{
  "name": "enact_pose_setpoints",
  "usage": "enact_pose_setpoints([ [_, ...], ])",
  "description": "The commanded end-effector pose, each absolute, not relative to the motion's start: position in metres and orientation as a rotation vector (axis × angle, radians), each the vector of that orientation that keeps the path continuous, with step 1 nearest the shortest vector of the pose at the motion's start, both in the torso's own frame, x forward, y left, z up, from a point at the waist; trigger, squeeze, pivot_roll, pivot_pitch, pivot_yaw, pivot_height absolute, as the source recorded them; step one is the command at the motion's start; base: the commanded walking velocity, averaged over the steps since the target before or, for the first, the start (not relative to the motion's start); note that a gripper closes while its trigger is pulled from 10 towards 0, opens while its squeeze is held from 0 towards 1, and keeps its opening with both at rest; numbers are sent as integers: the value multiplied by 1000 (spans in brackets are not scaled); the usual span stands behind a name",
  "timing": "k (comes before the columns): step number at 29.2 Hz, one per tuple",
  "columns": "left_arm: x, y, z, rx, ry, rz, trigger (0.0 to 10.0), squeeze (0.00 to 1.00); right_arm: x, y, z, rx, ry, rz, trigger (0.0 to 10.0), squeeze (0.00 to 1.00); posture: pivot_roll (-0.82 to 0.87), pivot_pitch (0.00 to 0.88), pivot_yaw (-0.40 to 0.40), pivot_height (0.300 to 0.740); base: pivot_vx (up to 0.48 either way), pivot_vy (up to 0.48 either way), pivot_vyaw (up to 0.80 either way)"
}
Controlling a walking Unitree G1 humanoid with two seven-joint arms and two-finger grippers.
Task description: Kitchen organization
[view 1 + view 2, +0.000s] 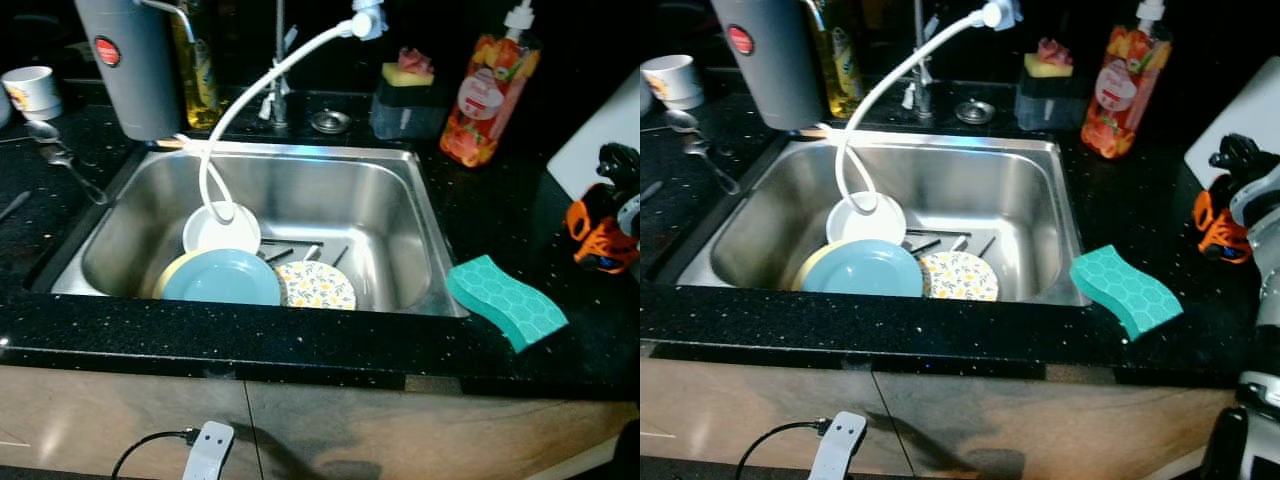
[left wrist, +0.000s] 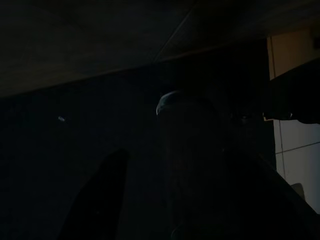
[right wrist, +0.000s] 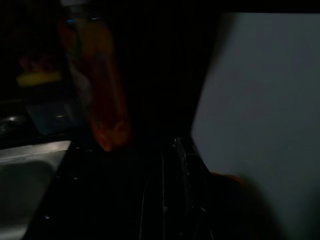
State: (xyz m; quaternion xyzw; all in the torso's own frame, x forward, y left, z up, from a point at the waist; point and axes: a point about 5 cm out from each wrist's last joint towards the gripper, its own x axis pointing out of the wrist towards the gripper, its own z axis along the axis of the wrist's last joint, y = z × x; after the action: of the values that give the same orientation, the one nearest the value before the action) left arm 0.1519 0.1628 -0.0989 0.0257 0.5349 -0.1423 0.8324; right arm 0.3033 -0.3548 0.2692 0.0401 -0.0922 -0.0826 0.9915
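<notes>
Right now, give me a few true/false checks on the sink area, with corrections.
1. The teal sponge lies on the counter to the right of the sink. True.
2. The sink holds no dishes. False: a blue plate, a floral plate and a white dish sit in it.
3. The orange soap bottle stands behind the sink's right corner. True.
4. The right gripper is holding the sponge. False: it is over the counter at the far right, apart from the sponge.
</notes>
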Motion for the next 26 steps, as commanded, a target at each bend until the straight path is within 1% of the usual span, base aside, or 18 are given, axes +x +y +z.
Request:
enact_pose_setpoints([
  [1, 143, 164, -102, 63, 1175, -309, 10000, 0, 299, -358, 272, 72, -184, -175, 10000, 0, -16, 0, 3, 740, 0, 0, 0],
  [3, 144, 165, -102, 65, 1173, -312, 10000, 0, 287, -369, 271, 58, -159, -215, 10000, 0, -25, 0, 6, 740, 0, 0, 0],
  [5, 144, 165, -102, 65, 1173, -312, 10000, 0, 287, -369, 271, 58, -159, -215, 10000, 0, -25, 0, 6, 740, 0, 0, 0],
  [6, 145, 165, -102, 66, 1170, -313, 10000, 0, 279, -374, 271, 47, -150, -251, 10000, 0, -29, 0, 9, 740, 0, 0, 0],
  [14, 146, 166, -101, 69, 1170, -317, 10000, 0, 269, -381, 253, 0, -43, -361, 10000, 0, -28, 0, 14, 740, 0, 0, 0],
  [20, 147, 166, -101, 67, 1165, -315, 10000, 0, 266, -378, 247, -19, 22, -374, 10000, 0, -28, 0, 14, 740, 0, 0, 0],
  [26, 147, 165, -101, 62, 1156, -319, 10000, 0, 264, -378, 249, -31, 43, -402, 10000, 0, -30, 0, 14, 740, 0, 0, 0],
])
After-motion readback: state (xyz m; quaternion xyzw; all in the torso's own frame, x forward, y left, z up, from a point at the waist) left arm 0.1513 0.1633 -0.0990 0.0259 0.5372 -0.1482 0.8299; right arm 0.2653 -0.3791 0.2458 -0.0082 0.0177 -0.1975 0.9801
